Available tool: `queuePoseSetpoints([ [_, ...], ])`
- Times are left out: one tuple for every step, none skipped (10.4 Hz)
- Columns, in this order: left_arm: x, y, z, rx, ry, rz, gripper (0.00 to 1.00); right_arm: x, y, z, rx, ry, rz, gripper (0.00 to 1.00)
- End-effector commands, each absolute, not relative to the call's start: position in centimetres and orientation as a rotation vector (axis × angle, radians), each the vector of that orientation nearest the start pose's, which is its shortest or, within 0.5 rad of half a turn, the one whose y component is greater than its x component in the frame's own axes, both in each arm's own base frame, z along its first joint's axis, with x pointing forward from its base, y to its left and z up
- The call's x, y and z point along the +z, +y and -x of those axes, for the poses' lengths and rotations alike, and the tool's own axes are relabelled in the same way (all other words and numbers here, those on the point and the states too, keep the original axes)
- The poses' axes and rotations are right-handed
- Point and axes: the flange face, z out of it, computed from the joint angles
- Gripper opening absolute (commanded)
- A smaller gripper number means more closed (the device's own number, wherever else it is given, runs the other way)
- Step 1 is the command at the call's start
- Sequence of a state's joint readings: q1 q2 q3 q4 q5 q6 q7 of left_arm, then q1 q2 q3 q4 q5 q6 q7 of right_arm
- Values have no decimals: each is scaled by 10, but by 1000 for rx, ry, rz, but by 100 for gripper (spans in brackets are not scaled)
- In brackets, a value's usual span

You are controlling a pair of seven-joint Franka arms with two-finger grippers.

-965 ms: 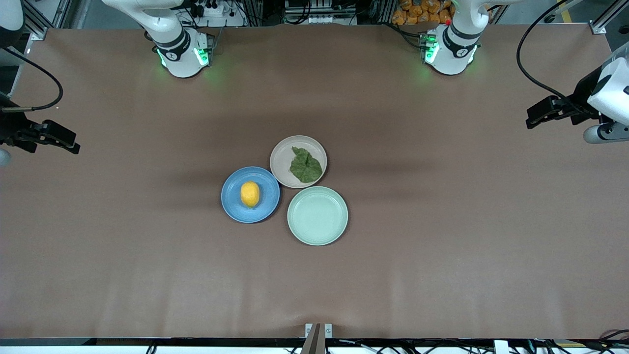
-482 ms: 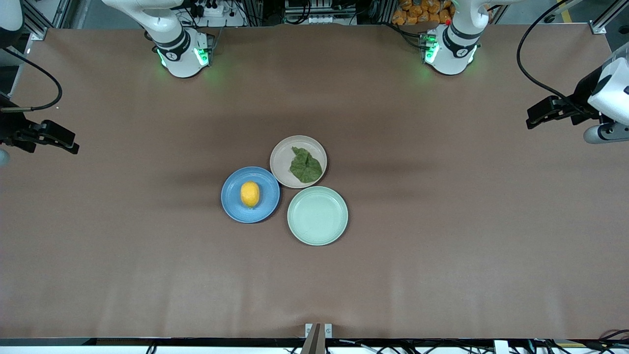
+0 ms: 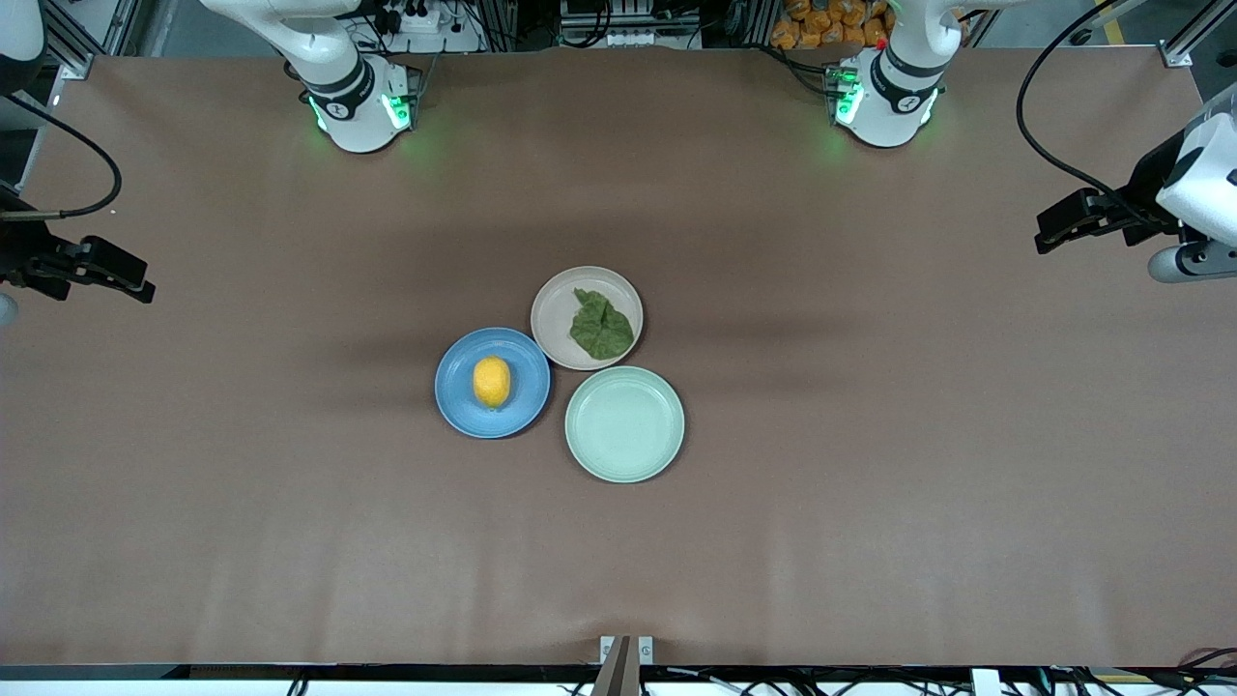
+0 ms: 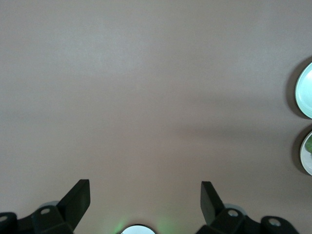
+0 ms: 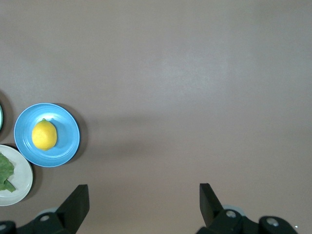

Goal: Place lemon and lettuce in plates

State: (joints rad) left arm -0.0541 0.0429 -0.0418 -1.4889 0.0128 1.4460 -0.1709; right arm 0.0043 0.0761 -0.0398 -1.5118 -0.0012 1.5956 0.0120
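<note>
The yellow lemon lies in the blue plate. The dark green lettuce leaf lies flat in the beige-pink plate. Both plates sit together mid-table. My right gripper is open and empty, up over the right arm's end of the table. Its wrist view shows the gripper, the lemon, the blue plate, the lettuce and the beige-pink plate. My left gripper is open and empty over the left arm's end of the table; its wrist view shows it over bare table.
An empty pale mint green plate sits by the other two plates, nearest the front camera. It shows at the edge of the left wrist view, beside the beige-pink plate. Brown table surface surrounds the plates.
</note>
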Motion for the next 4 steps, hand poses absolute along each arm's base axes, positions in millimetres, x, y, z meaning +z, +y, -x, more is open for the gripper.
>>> queuePoseSetpoints([
  [633,-49,-548,135,-58,3124,100,613,-21,-575,-19,67,3162,100],
  [632,-48,-549,130,-61,3124,100,613,-21,-575,-19,67,3162,100],
  [633,-46,-550,118,-65,3125,100,613,-21,-575,-19,67,3160,100],
  [634,-46,-551,104,-66,3127,100,613,-21,-575,-19,67,3162,100],
])
